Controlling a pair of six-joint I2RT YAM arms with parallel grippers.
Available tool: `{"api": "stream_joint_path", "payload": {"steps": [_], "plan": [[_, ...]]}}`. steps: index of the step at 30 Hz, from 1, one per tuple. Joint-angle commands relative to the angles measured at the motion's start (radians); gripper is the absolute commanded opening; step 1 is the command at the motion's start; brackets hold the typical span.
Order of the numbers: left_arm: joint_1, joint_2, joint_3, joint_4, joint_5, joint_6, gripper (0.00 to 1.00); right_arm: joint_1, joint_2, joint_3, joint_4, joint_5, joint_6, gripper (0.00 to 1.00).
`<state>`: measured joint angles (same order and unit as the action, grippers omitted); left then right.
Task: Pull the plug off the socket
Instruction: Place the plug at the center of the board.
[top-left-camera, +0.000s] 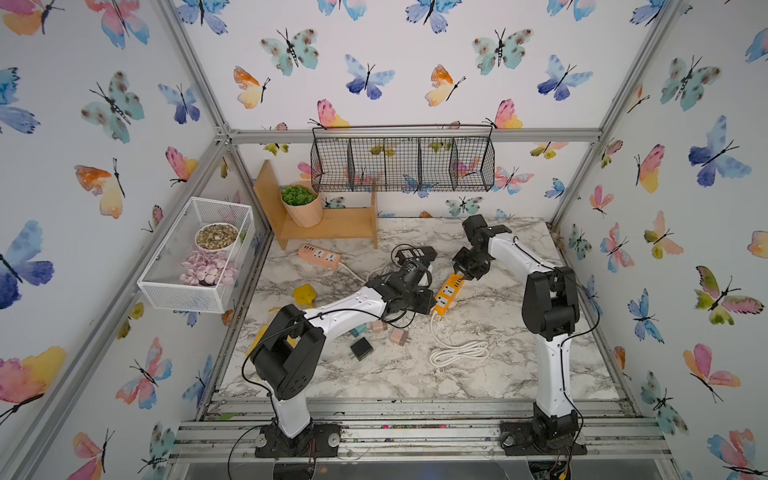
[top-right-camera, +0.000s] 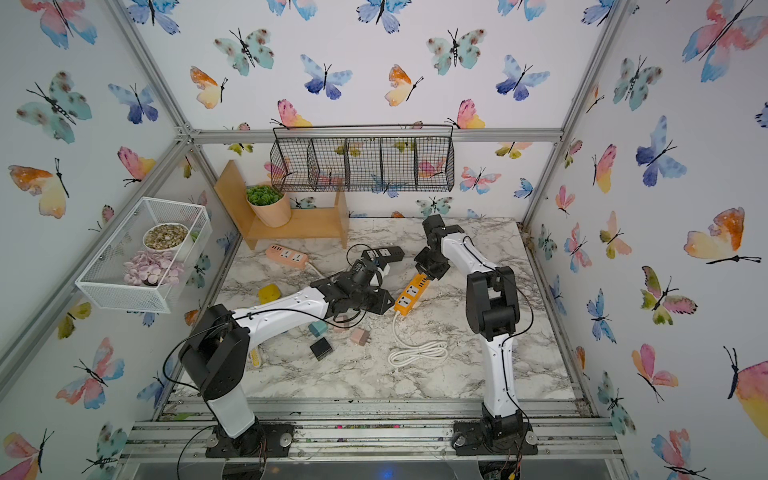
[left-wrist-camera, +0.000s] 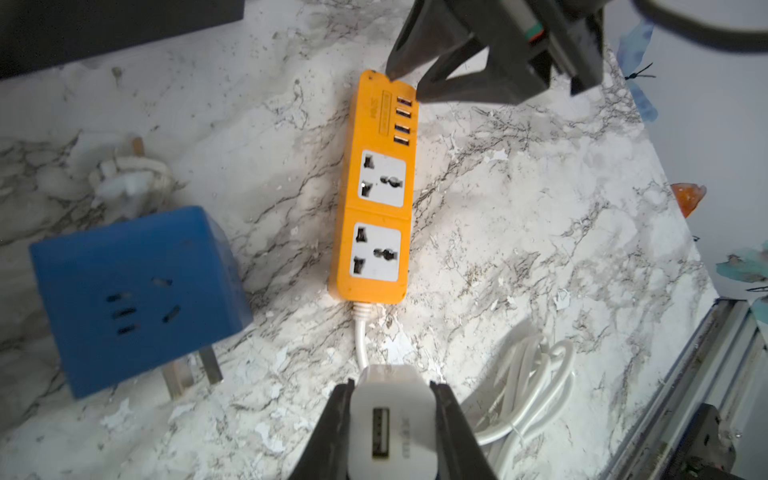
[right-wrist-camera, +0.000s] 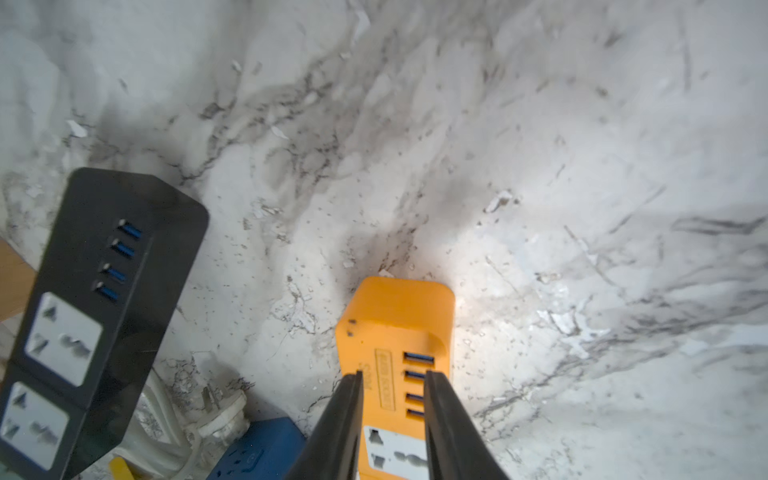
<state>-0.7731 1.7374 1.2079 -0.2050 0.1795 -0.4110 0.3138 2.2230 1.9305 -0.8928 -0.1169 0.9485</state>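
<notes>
the left gripper (left-wrist-camera: 392, 388) is clenching the white plug (left-wrist-camera: 388, 424), likely light, rigid and slick, across its sides, clear of the orange socket strip (left-wrist-camera: 376, 187), while the right gripper (right-wrist-camera: 392, 376) is standing parted over its usb end.

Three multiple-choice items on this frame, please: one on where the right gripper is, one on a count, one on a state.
1. Where is the right gripper?
A. Over the USB end of the orange power strip
B. Inside the wire basket
C. Over the pink strip

2. How many USB ports does the orange power strip have?
A. Two
B. Four
C. Six

3. What is in the left gripper?
A. Nothing
B. A white charger plug
C. The blue cube adapter

Answers:
1 A: the right wrist view shows its fingers above the ports.
2 B: four slots in a row show in the left wrist view.
3 B: both fingers press the plug's sides there.
</notes>
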Motion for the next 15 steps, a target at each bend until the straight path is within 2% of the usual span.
{"api": "stream_joint_path", "payload": {"steps": [1, 9, 11, 12, 15], "plan": [[0.026, -0.030, -0.090, 0.089, 0.084, -0.081, 0.00, -0.002, -0.050, 0.030, -0.030, 0.078, -0.059, 0.38], [0.035, 0.044, -0.137, 0.157, 0.120, -0.110, 0.00, -0.001, -0.211, -0.108, 0.049, 0.113, -0.119, 0.44], [0.035, 0.042, -0.180, 0.189, 0.120, -0.125, 0.03, 0.000, -0.236, -0.146, 0.058, 0.118, -0.136, 0.46], [0.035, 0.043, -0.199, 0.205, 0.118, -0.129, 0.07, -0.001, -0.248, -0.167, 0.062, 0.122, -0.141, 0.46], [0.035, 0.055, -0.213, 0.207, 0.104, -0.117, 0.28, -0.001, -0.275, -0.217, 0.075, 0.126, -0.157, 0.47]]}}
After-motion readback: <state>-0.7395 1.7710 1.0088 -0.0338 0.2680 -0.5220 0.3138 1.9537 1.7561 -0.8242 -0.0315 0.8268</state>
